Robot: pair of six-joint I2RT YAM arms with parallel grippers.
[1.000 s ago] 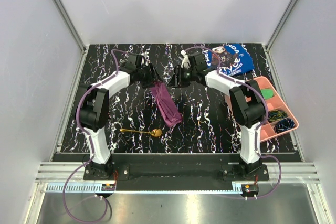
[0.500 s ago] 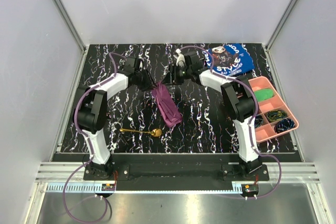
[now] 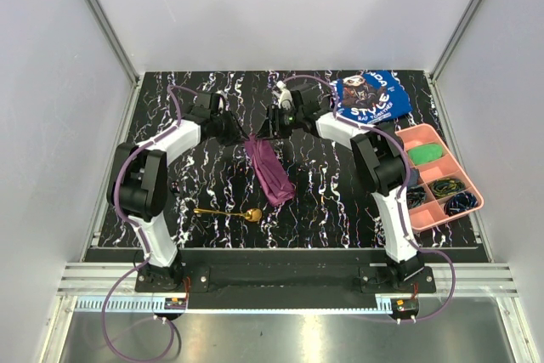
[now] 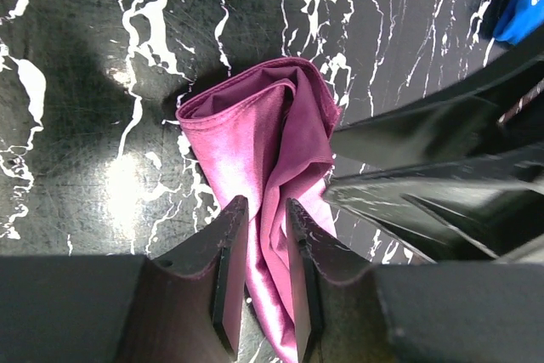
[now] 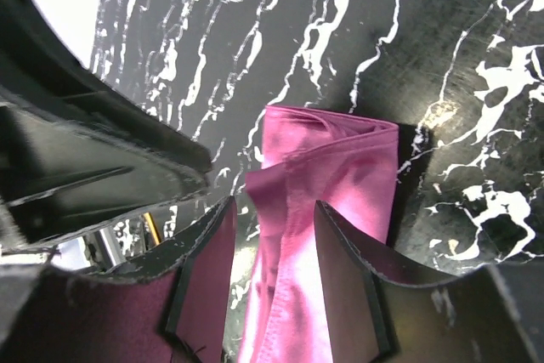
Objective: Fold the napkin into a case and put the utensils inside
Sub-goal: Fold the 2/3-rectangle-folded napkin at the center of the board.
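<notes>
The plum-purple napkin (image 3: 272, 174) lies as a narrow folded strip mid-table, its far end between both grippers. My left gripper (image 3: 245, 136) reaches in from the left. In the left wrist view its jaws (image 4: 263, 206) have narrowed onto a raised fold of the napkin (image 4: 255, 138). My right gripper (image 3: 266, 132) comes from the right and stands open (image 5: 274, 206), astride the napkin's (image 5: 340, 167) far end with a gap beside the cloth. The gold spoon (image 3: 228, 212) lies on the table near the front left, apart from the cloth.
A blue printed cloth (image 3: 374, 95) lies at the back right. A pink compartment tray (image 3: 455, 210) with small items sits at the right edge. The two grippers sit very close, the other arm's dark body (image 4: 442, 167) crowding each wrist view.
The left jaws have narrowed onto a fold of the napkin. The right gripper has shifted left toward the cloth's far end, its jaws unchanged. The spoon has not moved.
</notes>
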